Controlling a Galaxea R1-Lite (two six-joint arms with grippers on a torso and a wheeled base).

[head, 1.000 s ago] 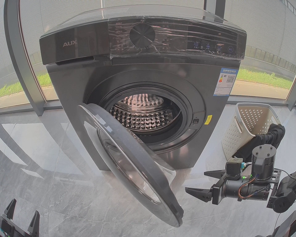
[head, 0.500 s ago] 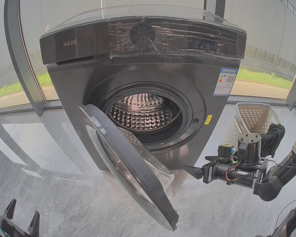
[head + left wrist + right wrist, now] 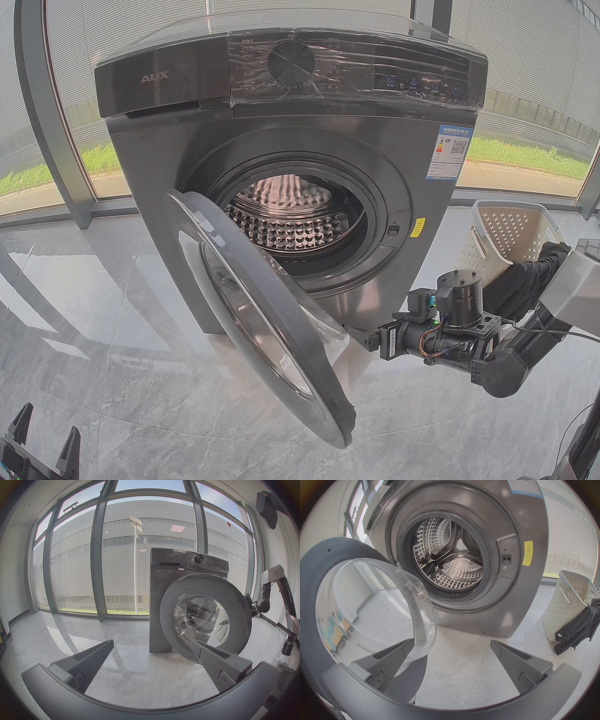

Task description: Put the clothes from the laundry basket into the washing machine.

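The left claw sits low at the robot's left, fingers apart and holding nothing. The right arm stretches level toward the open door, with the right claw spread and empty beside the door's glass bulge; I cannot tell whether they touch. The right wrist view looks into the bare metal drum, while the left wrist view takes the door's outer face almost face-on. Beyond, right of the washing machine, the laundry basket stands on the floor with dark clothes draped over its rim.
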